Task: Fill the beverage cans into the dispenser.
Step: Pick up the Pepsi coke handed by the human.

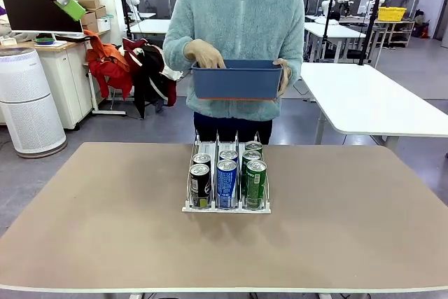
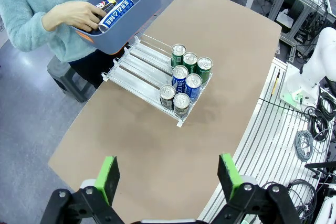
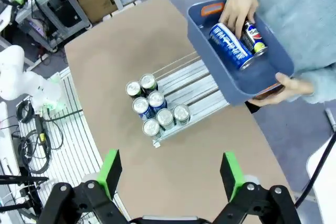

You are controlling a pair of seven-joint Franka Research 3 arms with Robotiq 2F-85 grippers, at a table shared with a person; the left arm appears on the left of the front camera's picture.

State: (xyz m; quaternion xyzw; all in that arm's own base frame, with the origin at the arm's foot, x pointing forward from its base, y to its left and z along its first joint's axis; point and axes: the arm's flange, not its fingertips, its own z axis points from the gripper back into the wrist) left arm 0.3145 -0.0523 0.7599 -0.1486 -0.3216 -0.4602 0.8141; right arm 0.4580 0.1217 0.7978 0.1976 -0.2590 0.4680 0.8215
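Left gripper (image 2: 169, 166): hung high well out to the left of the dispenser, green-padded fingers spread wide, nothing held.
Right gripper (image 3: 170, 163): hung equally high out to the right of the dispenser, fingers also apart and empty.
Low silver-and-white three-lane dispenser (image 2: 137, 62): lanes are run from its near end toward the person.
Loaded cans: seven slim aluminium cans (image 1: 227, 183) are stood upright at the dispenser's near end; far stretches are bare.
Dark blue rectangular plastic bin (image 1: 236, 80): held in the air just beyond the dispenser's far end.
Loose cans: a blue-and-white can (image 3: 228, 45) and a black can (image 3: 254, 38) are laid on their sides inside.
Person's hand (image 3: 239, 3): placed in the bin at those cans, judged far nearer than either gripper.
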